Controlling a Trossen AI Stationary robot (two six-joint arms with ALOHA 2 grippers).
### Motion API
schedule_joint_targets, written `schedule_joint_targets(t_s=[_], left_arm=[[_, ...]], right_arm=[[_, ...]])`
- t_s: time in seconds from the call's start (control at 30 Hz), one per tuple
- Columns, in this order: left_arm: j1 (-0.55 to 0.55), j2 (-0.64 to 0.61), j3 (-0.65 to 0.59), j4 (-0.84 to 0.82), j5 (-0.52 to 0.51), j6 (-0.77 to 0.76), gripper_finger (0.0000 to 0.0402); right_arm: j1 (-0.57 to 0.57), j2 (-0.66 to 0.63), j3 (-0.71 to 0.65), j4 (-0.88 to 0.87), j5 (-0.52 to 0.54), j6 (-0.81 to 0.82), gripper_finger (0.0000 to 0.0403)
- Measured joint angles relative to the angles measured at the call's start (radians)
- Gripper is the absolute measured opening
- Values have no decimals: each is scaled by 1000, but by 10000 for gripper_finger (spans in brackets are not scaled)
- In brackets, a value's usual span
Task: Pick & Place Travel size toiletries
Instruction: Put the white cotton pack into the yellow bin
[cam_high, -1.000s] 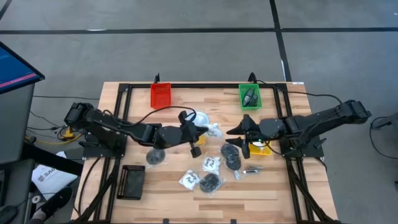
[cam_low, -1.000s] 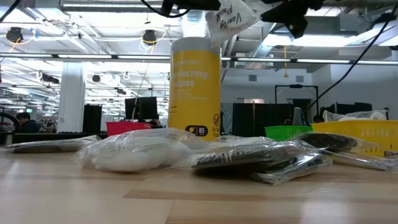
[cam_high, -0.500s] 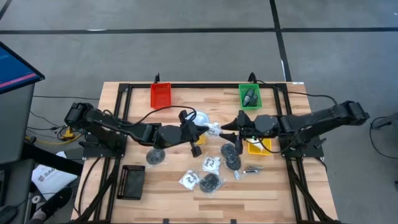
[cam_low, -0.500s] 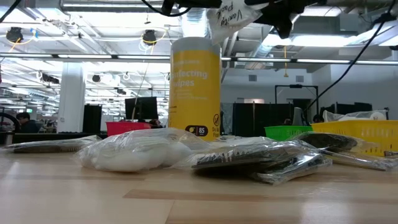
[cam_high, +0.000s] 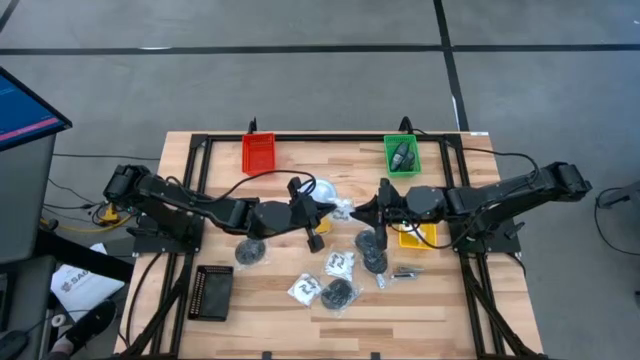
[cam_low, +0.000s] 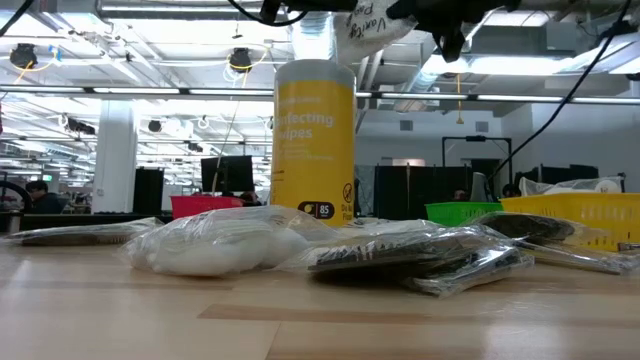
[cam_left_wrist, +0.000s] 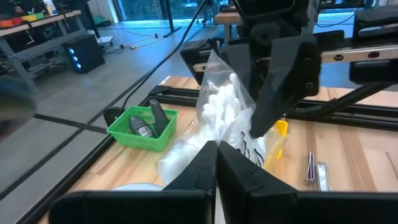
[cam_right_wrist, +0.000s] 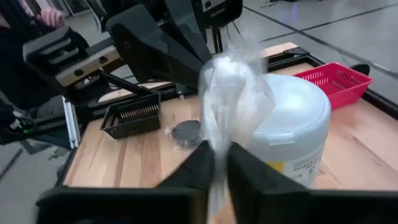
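Both grippers meet above the middle of the counter (cam_high: 480, 300), each pinching one clear bag of white cotton pieces (cam_left_wrist: 227, 115) that hangs in the air between them, just beside the tall yellow wipes tub (cam_low: 313, 140). The left gripper (cam_high: 330, 209) has its jaws pressed together on one end of the bag. The right gripper (cam_high: 372, 206) has its jaws closed on the other end, as the right wrist view shows.

To do this handover well, I think only one arm should let go, and only after the other grip is firm on the plastic and not just on a loose fold. Then the bag should be lifted clear of the tub lid before it travels to a tray.

The other toiletries, sachets and dark bundles (cam_high: 372, 252), lie on the counter near the yellow tray (cam_high: 418, 237). The exact pinch point is hidden behind the crumpled film. Which tray is the goal I cannot tell.
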Motion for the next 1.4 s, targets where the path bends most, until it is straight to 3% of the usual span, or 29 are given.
schedule_joint_targets(t_s=[0.33, 0.63, 0.87, 1.4], left_arm=[[0, 0, 0, 0, 23, 0, 11], [-10, 0, 0, 0, 23, 0, 62], [-41, 0, 0, 0, 23, 0, 94], [-75, 0, 0, 0, 37, 0, 97]], right_arm=[[0, -11, 0, -19, 0, -27, 5], [0, -94, 0, -140, 0, -29, 2], [0, -153, 0, -344, 13, 35, 1], [0, -323, 0, -916, 26, 328, 0]])
